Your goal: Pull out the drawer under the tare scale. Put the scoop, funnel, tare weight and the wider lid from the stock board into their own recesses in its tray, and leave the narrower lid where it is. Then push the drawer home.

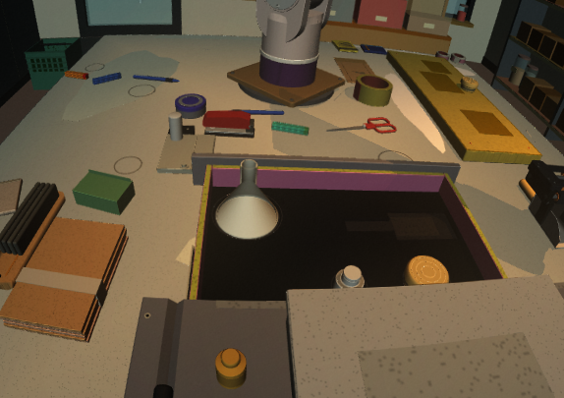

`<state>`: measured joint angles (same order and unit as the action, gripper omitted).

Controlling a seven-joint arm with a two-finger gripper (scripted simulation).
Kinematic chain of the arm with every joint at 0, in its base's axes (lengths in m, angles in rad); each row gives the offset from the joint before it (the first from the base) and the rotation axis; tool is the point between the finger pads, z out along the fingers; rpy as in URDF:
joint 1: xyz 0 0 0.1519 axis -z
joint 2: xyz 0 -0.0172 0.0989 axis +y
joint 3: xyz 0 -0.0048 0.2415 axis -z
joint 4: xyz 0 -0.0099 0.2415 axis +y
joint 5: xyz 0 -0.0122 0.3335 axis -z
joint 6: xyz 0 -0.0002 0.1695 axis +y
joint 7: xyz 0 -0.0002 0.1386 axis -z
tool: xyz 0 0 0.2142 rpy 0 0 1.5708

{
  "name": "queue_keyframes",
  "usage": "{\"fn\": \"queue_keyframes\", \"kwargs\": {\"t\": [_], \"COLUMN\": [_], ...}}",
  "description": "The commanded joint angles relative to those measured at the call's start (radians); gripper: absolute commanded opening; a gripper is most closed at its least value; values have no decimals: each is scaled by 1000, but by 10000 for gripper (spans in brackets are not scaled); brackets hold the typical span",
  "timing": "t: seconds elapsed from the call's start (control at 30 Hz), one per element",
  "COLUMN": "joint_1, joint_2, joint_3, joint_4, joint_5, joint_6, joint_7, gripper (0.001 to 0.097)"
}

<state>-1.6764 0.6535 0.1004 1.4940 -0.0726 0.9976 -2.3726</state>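
My gripper (pixel 545 196) is only partly in view at the right edge of the table, right of the open drawer. It is closing around an orange-handled thing, probably the scoop (pixel 526 186), of which I see only the handle end. I cannot tell whether it grips it. The drawer's dark tray (pixel 339 236) holds the funnel (pixel 247 210) at the back left, lying in its recess. The tare weight (pixel 350 276) and the wider lid (pixel 426 270) sit at the front. The narrower lid (pixel 468 83) rests on the yellow stock board (pixel 459 100).
The scale's grey platform (pixel 432 339) overhangs the drawer's near side. A small orange weight (pixel 230 367) sits on the plate to its left. Scissors (pixel 368 125), a tape roll (pixel 373 89), a stapler (pixel 228 123) and the arm's base (pixel 287 64) lie behind the drawer.
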Motion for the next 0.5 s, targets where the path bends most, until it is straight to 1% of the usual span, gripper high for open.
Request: {"fn": "queue_keyframes", "kwargs": {"t": [0.0,0.47], "joint_1": [0,0], "joint_2": [-1,-1], "joint_3": [0,0], "joint_4": [-1,-1], "joint_5": [0,0], "joint_6": [0,0], "joint_7": [0,0], "gripper": [533,253]}}
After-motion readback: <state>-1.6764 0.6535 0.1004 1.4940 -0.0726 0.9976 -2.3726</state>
